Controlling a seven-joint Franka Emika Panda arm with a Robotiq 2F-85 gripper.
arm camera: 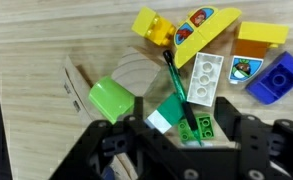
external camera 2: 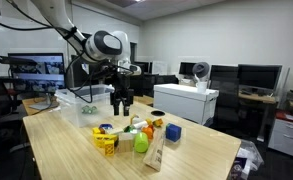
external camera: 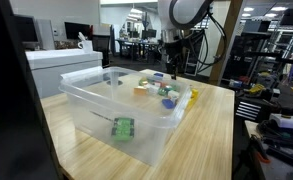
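Gripper (external camera 2: 121, 104) hangs over the toy pile on the worktop (arm camera: 36, 60), jaws spread wide, pinching nothing. The green brick (arm camera: 202, 126) sits low centre in the wrist view, between the jaws. Best to centre squarely on it, clear of the white brick (arm camera: 203, 77).
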